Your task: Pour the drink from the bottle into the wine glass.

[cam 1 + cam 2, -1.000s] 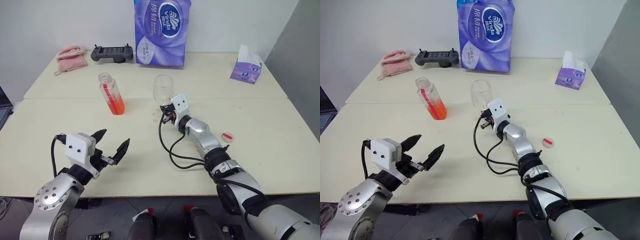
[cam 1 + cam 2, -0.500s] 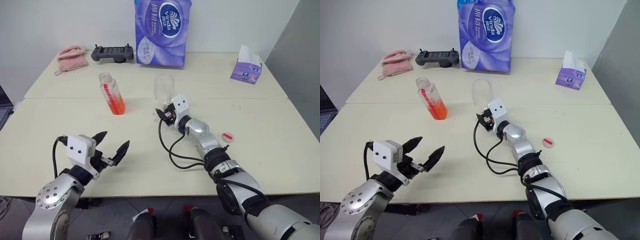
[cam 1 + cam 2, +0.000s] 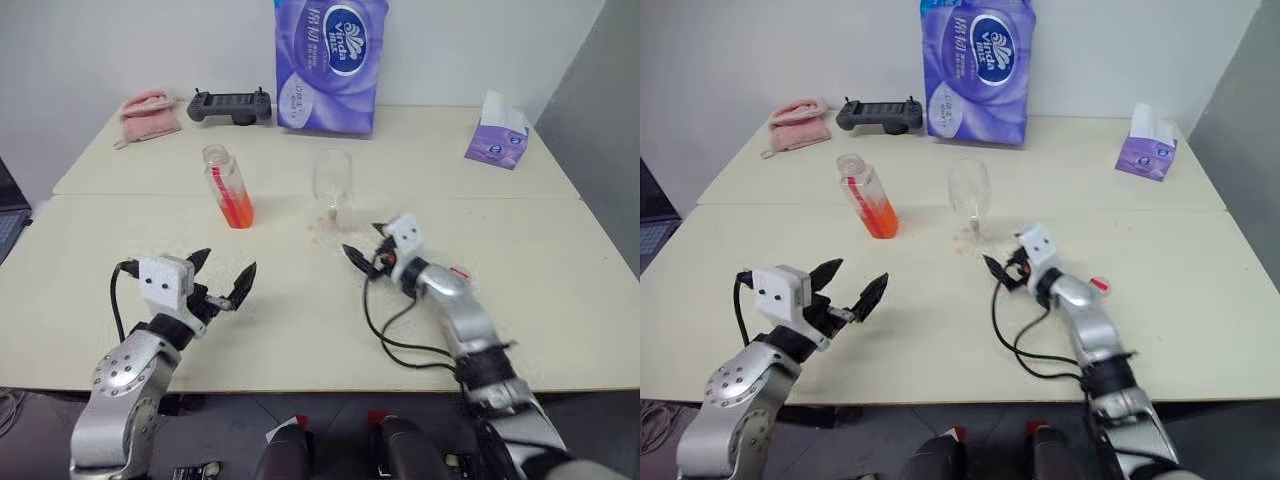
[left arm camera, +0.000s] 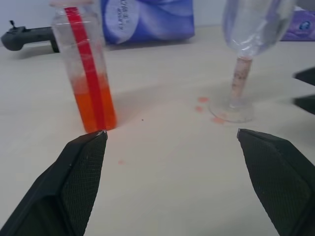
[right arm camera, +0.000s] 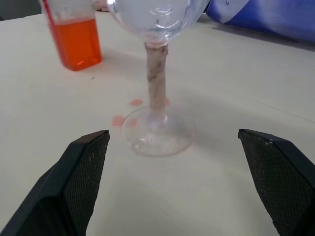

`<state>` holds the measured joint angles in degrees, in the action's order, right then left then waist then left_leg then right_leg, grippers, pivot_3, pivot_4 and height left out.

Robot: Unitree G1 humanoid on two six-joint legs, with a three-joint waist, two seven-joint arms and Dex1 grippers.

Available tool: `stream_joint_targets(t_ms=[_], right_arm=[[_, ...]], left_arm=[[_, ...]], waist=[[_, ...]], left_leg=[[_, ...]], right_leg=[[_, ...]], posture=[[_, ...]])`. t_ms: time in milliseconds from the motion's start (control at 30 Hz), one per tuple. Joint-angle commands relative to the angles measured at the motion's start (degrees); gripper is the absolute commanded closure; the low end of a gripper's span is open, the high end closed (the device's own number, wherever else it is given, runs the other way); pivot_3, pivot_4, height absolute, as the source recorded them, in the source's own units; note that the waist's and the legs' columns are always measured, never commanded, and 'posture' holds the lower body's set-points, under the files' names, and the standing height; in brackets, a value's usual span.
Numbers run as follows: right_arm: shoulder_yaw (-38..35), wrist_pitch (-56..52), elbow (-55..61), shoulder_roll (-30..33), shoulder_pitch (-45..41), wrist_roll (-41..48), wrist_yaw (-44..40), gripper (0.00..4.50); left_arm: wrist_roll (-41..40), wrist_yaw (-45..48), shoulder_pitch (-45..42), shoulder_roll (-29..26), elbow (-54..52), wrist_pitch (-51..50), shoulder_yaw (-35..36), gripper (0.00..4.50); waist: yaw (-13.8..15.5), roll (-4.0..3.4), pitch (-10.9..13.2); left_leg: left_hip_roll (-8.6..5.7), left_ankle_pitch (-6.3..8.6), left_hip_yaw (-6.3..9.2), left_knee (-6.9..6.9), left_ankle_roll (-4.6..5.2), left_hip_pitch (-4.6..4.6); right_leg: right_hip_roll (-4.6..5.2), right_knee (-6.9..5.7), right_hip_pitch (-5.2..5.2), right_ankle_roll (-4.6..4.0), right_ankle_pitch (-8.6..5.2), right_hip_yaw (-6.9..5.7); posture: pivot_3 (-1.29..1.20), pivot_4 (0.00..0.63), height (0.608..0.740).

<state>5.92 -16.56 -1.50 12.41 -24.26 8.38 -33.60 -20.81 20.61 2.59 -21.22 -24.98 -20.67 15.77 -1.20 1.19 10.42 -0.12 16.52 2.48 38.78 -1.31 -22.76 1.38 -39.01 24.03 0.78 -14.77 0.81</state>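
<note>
I count one bottle point(image 3: 229, 189) on the table point(image 3: 300, 320), holding orange-red drink point(image 4: 93, 107) in its lower part, and one wine glass point(image 3: 332, 184). There are two tissue items: one big purple pack point(image 3: 330, 62) and one small purple box point(image 3: 497, 135). I see one black controller point(image 3: 229, 105), one pink cloth point(image 3: 148, 112), and one small red-and-white cap point(image 3: 1098, 285). Several small orange-red spots point(image 5: 129, 112) lie by the glass's foot; I cannot count them exactly. I have two grippers, left point(image 3: 222, 281) and right point(image 3: 364, 244).
</note>
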Motion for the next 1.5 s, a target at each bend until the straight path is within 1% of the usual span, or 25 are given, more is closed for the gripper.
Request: stream_joint_targets(t_ms=[33, 133, 300, 433, 567, 767, 1100, 1267, 1367, 1500], right_arm=[[-2.0, -9.5, 19.4, 5.3, 1.4, 8.8, -5.2, 0.04], [-6.8, -19.1, 30.4, 13.0, 1.8, 18.9, -8.9, 0.04], [-12.0, -28.8, 37.1, 20.0, -0.5, 31.8, -10.3, 0.04], [-11.7, -30.9, 38.1, 21.4, -2.6, 34.7, -8.4, 0.04], [-12.0, -33.0, 38.2, 18.9, -6.2, 38.0, -3.4, 0.04], [-12.1, -33.1, 39.0, 19.3, -6.5, 39.3, -0.8, 0.04], [-12.0, -33.1, 40.0, 19.8, -6.6, 40.9, 3.2, 0.04], [-9.9, -29.7, 39.8, 19.4, -3.8, 37.0, 3.5, 0.04], [-7.2, -23.7, 39.7, 20.4, 0.6, 31.7, 0.4, 0.04], [-4.5, -15.8, 37.3, 19.2, 3.7, 25.8, -1.4, 0.04]], left_arm=[[2.2, -3.5, -2.0, 0.9, 1.7, 2.5, 1.2, 0.0], [4.3, -6.0, -5.7, 0.9, 5.0, 3.2, 1.4, 0.0], [7.1, -7.9, -10.9, 0.8, 11.0, 4.9, 0.4, 0.0], [8.2, -8.6, -15.0, 1.6, 15.3, 6.3, -0.8, 0.0], [9.8, -8.9, -19.5, 2.4, 20.2, 7.7, -2.9, 0.0], [10.5, -9.4, -23.0, 3.2, 24.6, 9.9, -3.4, 0.0], [11.5, -9.7, -27.8, 2.6, 32.1, 14.0, -2.7, 0.0], [12.0, -9.5, -30.1, 2.7, 37.3, 17.0, -3.2, 0.0], [12.2, -9.4, -31.5, 3.0, 39.9, 18.6, -3.3, 0.0], [12.4, -9.6, -32.7, 3.1, 42.3, 20.5, -3.2, 0.0]], waist=[[-0.4, 0.01, 0.0], [-0.3, 0.02, 0.0], [-0.3, 0.06, 0.0], [-0.2, 0.07, 0.0], [-0.1, 0.07, 0.0], [0.0, 0.07, 0.0], [0.0, 0.07, 0.0], [0.0, 0.08, 0.0], [0.2, 0.1, 0.0], [0.2, 0.1, 0.0]], left_leg=[[0.01, 0.0, 0.03, 0.0, 0.0, 0.02], [0.07, 0.0, 0.13, -0.02, 0.0, 0.05], [-0.01, 0.01, 0.21, -0.02, 0.01, 0.19], [-0.07, 0.01, 0.26, -0.01, 0.01, 0.19], [-0.11, 0.0, 0.28, 0.02, 0.01, 0.18], [-0.12, 0.0, 0.28, 0.02, 0.01, 0.15], [-0.13, 0.0, 0.29, 0.02, 0.01, 0.16], [-0.13, 0.0, 0.3, 0.03, 0.01, 0.15], [-0.14, 0.0, 0.31, 0.03, 0.01, 0.15], [-0.17, 0.0, 0.28, 0.05, 0.01, 0.16]], right_leg=[[-0.01, 0.0, -0.01, 0.0, 0.0, -0.02], [-0.09, 0.01, -0.04, 0.0, -0.01, -0.1], [-0.11, 0.08, -0.29, 0.01, -0.01, -0.22], [-0.12, 0.1, -0.35, 0.02, -0.02, -0.28], [-0.12, 0.08, -0.36, 0.02, -0.02, -0.3], [-0.08, 0.12, -0.36, 0.02, -0.02, -0.31], [-0.07, 0.11, -0.36, 0.03, -0.02, -0.32], [-0.07, 0.11, -0.36, 0.03, -0.02, -0.33], [-0.07, 0.12, -0.37, 0.03, -0.02, -0.34], [-0.07, 0.1, -0.37, 0.05, -0.03, -0.32]], posture=[[0.0, 0.15, 0.74], [0.0, 0.15, 0.74], [0.0, 0.15, 0.74], [0.0, 0.15, 0.74], [0.0, 0.15, 0.74], [0.0, 0.15, 0.74], [0.0, 0.15, 0.74], [0.0, 0.15, 0.74], [0.0, 0.15, 0.74], [0.0, 0.15, 0.74]])
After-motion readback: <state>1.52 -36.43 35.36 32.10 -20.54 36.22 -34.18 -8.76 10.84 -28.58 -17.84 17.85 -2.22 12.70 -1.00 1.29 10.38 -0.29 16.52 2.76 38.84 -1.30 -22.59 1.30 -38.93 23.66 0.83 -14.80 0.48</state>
